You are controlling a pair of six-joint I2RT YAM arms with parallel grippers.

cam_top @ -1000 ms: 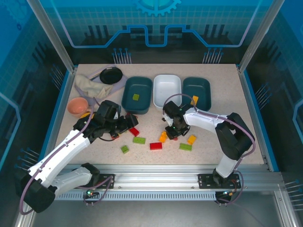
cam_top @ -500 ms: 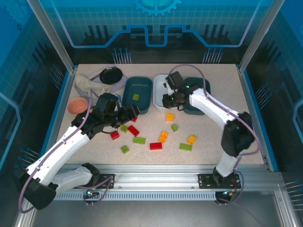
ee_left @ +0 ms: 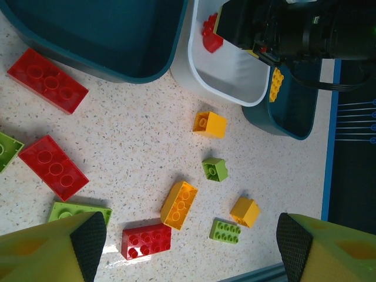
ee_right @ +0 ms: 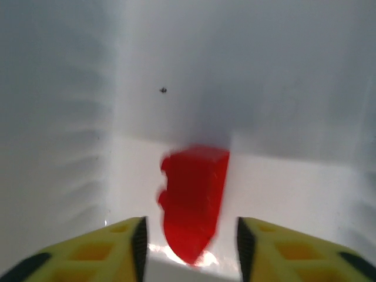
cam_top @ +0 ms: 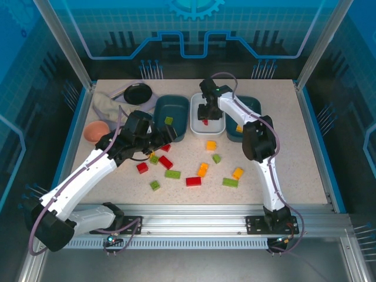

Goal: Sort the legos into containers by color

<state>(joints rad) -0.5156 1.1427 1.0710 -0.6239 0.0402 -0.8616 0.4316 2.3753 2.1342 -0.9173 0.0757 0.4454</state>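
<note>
The right gripper [cam_top: 205, 114] hangs low inside the white tub [cam_top: 216, 126]. Its yellow fingers [ee_right: 126, 241] are spread just wider than the red brick [ee_right: 194, 200] between them, with a sliver of white floor showing on either side. I read that as released: the blurred brick is either dropping or lying directly below the jaws. Going in this low makes sense, since a small brick let go from height could bounce out, and here the tub walls rise close around the tool. White seems to be the home for red, because the left teal tub [cam_top: 170, 132] beside this gripper holds a lime green brick [cam_top: 168, 120] and the right teal tub [cam_top: 249, 106] on its other side holds an orange-yellow brick [ee_left: 275, 84]. The left gripper [ee_left: 191, 235] is spread wide and empty, poised over the loose scatter on the speckled table [ee_left: 147, 135], probably to choose a pick. A small red block [ee_left: 145, 241] and an orange block [ee_left: 179, 204] lie between and just ahead of its fingers. Two larger red bricks [ee_left: 47, 80] sit further ahead towards its left finger, near the left teal tub's wall. Most of the sorting looks undone.
</note>
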